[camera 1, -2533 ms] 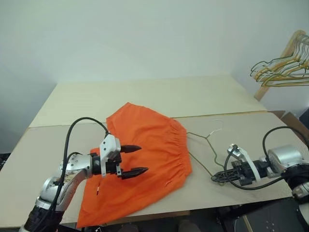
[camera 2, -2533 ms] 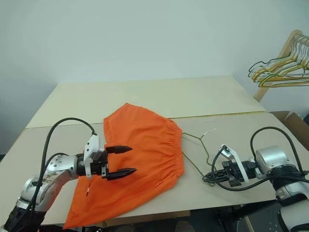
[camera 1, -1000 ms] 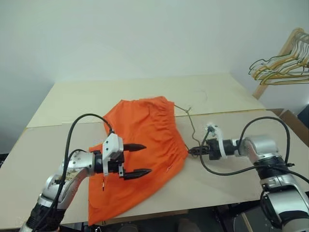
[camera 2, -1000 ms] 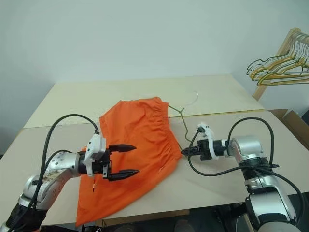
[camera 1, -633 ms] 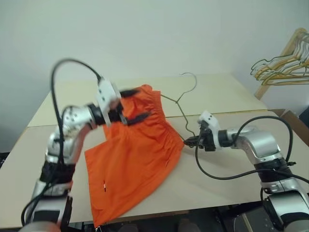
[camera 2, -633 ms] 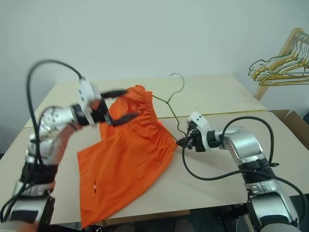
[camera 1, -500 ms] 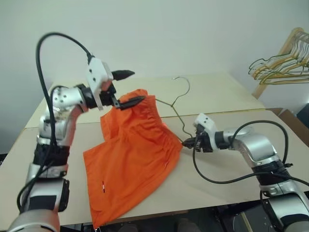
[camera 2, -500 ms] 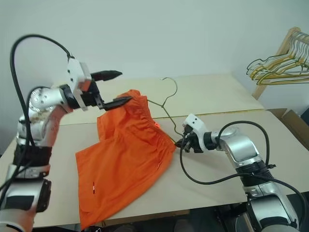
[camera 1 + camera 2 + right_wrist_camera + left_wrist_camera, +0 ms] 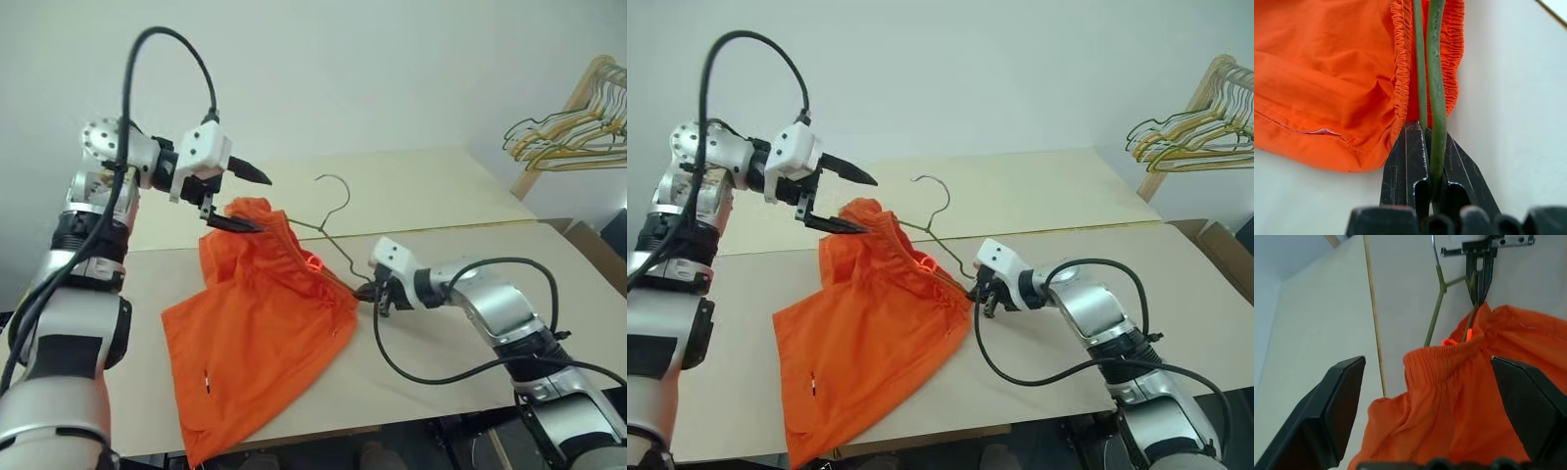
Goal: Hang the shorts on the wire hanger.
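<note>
Our right claw (image 9: 977, 295) is clamped on the wire hanger (image 9: 933, 232) at the waistband of the shorts (image 9: 872, 323), which drape from the hanger down onto the counter (image 9: 1038, 201). Our left claw (image 9: 850, 201) hangs spread wide over the raised waistband, holding nothing. We should pinch that far edge and draw it along the wire, keeping the hanger steady.

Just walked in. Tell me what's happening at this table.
A two-armed robot is putting the orange shorts onto the wire hanger. Its right gripper is shut on a corner of the hanger, which is tilted up off the table with part of it tucked inside the gathered waistband. The left gripper hangs open just above the raised end of the waistband, holding nothing. Most of the shorts lie spread on the table.
</note>
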